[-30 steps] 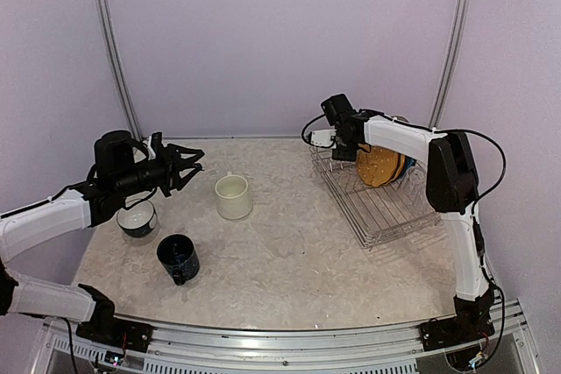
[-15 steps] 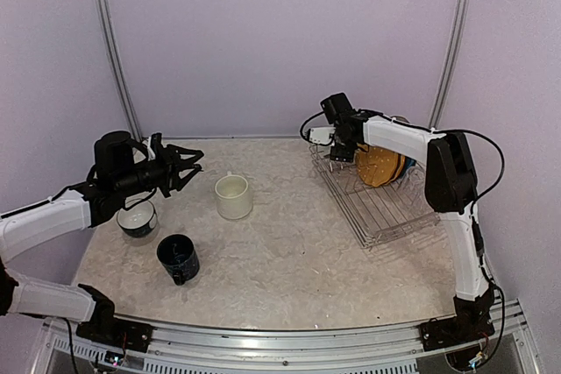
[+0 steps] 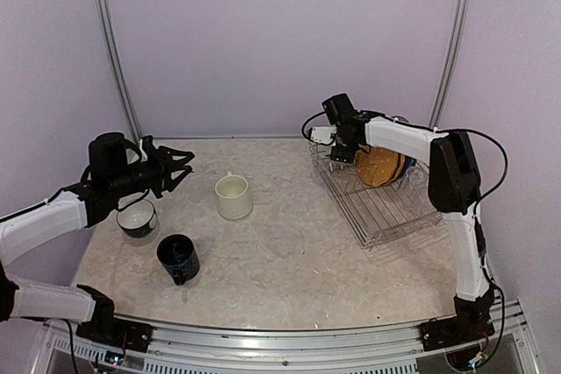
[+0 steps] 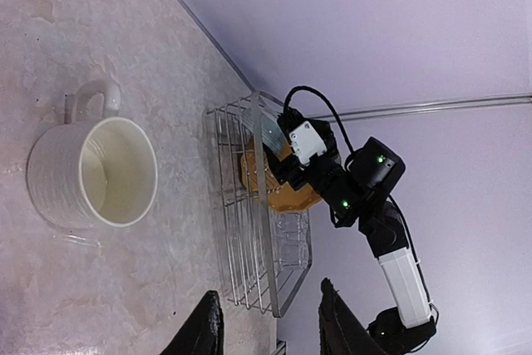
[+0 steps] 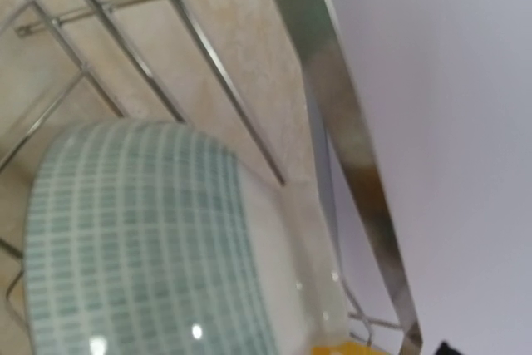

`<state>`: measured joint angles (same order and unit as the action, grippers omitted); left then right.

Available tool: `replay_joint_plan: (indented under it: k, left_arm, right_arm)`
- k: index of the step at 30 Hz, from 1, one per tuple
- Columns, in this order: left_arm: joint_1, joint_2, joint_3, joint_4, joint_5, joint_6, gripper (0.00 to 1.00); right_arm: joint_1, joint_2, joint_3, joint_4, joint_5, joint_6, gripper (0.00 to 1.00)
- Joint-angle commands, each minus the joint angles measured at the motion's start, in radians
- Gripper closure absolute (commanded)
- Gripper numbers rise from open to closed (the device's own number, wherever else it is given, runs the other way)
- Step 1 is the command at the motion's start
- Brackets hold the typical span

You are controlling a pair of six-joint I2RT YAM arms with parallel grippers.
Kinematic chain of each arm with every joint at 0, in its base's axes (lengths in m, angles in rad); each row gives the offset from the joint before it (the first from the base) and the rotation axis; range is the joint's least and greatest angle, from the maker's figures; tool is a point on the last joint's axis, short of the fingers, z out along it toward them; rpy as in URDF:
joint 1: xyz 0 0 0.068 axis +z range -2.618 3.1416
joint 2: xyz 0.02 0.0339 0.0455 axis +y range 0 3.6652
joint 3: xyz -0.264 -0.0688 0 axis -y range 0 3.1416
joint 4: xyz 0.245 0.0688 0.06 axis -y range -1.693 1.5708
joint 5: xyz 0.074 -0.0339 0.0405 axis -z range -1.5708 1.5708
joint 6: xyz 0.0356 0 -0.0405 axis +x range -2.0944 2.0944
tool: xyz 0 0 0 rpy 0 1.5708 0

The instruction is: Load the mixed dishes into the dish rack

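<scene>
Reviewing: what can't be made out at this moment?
Right gripper, open or shut: too small in top view; teal-checked dish and rack fill right wrist view.
Plates behind yellow plate: hidden by it and the right arm, top view.
Grey-teal cup: far rim under left arm, top view.

The worktop (image 3: 289, 251) is a pale, marbled beige slab. Four things stand directly on it. Left of the middle, a cream mug (image 3: 234, 196) sits upright, its handle toward the back wall. A dark blue mug (image 3: 178, 257) stands nearer the front edge, and a small dark cup (image 3: 138, 219) with a white inside stands behind it to the left. On the right, a wire dish rack (image 3: 386, 212) rests flat, angled to the edges.
</scene>
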<state>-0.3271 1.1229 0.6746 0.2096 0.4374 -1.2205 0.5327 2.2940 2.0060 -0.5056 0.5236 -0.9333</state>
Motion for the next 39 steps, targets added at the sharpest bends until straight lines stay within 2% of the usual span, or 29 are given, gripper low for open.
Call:
replay_joint_plan:
  k: [1, 5, 8, 14, 18, 26, 32, 39]
  left_arm:
    - [0.056, -0.064, 0.017, -0.171, -0.048, 0.104, 0.63]
    - [0.090, -0.115, 0.075, -0.402, -0.188, 0.246, 0.61]
    - [0.113, -0.150, 0.100, -0.503, -0.275, 0.304, 0.57]
    - [0.175, -0.176, 0.156, -0.712, -0.478, 0.388, 0.37]
    - [0.235, -0.148, 0.167, -0.782, -0.553, 0.424, 0.30]
    - [0.355, -0.035, 0.158, -0.863, -0.608, 0.466, 0.29]
    - [0.423, 0.062, 0.142, -0.866, -0.562, 0.490, 0.31]
    - [0.469, 0.182, 0.097, -0.805, -0.485, 0.488, 0.41]
  right_arm:
    - [0.015, -0.094, -0.104, -0.029, -0.032, 0.059, 0.14]
    - [0.019, -0.171, -0.197, 0.019, -0.065, 0.079, 0.14]
    - [0.021, -0.203, -0.231, 0.036, -0.087, 0.090, 0.14]
    - [0.025, -0.247, -0.271, 0.042, -0.100, 0.147, 0.14]
    - [0.042, -0.314, -0.340, 0.110, -0.067, 0.199, 0.14]
    - [0.125, -0.451, -0.448, 0.149, 0.005, 0.307, 0.16]
    - [0.178, -0.513, -0.507, 0.163, -0.030, 0.376, 0.17]
    - [0.228, -0.540, -0.549, 0.175, -0.044, 0.390, 0.17]
